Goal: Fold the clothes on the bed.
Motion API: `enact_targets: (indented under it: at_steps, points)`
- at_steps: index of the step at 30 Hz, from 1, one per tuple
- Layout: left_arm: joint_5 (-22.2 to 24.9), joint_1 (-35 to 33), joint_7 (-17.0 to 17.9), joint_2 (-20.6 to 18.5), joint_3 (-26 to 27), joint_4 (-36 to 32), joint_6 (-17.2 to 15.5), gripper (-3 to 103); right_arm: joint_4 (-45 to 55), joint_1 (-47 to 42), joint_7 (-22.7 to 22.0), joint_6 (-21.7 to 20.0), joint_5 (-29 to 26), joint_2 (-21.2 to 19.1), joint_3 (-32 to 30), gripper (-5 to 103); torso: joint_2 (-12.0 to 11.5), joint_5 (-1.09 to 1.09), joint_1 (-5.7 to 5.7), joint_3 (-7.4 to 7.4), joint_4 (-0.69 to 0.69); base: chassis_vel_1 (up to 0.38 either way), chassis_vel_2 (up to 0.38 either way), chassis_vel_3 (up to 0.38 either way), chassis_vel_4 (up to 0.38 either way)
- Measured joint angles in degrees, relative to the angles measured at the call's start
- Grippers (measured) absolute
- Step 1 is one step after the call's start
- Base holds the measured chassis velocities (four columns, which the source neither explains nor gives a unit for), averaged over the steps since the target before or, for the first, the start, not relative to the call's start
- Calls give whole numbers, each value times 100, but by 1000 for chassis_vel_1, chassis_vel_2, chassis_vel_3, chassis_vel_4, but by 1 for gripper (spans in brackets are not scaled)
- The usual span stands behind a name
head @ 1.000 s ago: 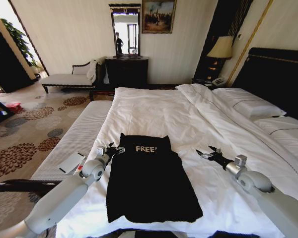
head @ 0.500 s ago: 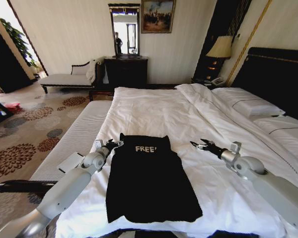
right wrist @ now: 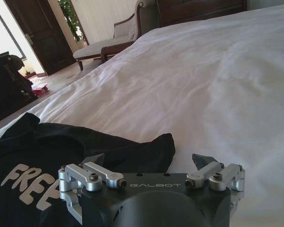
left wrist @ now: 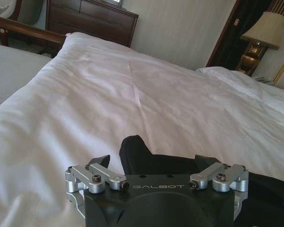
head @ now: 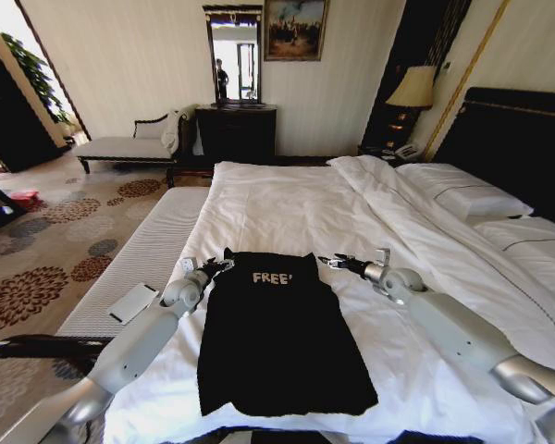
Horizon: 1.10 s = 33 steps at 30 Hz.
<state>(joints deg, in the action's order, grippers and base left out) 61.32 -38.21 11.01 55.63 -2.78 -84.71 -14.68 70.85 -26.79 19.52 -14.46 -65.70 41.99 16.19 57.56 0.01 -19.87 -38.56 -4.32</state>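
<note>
Black T-shirt [head: 277, 333] flat on the bed [head: 287, 199], long axis toward the robot; left tool [head: 215, 268] and right tool [head: 336, 263], fingers apart, flank its far corners.

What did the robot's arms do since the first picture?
The right hand slid left across the bed to the T-shirt's shoulder corner. The left hand crept slightly forward beside the other shoulder. Both are open, nothing grabbed. The T-shirt stayed flat.
</note>
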Motion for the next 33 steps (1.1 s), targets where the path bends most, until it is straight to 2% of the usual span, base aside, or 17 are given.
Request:
enact_targets:
  at_steps: [12,22,33]
  points:
    - [127,241,-89,191,-98,445,-8,100,-1055,1013,212,-24,18,560,941,100,1,-2,0,0,2,0,0,0,0]
    - [183,378,-162,384,-175,814,-15,100,-1677,1304,272,-68,21,814,1195,100,1,-1,1,1,0,0,0,0,0]
    - [180,405,-199,398,-211,847,-15,100,-2335,1377,392,-66,198,1177,1267,100,1,0,1,1,2,0,0,0,0]
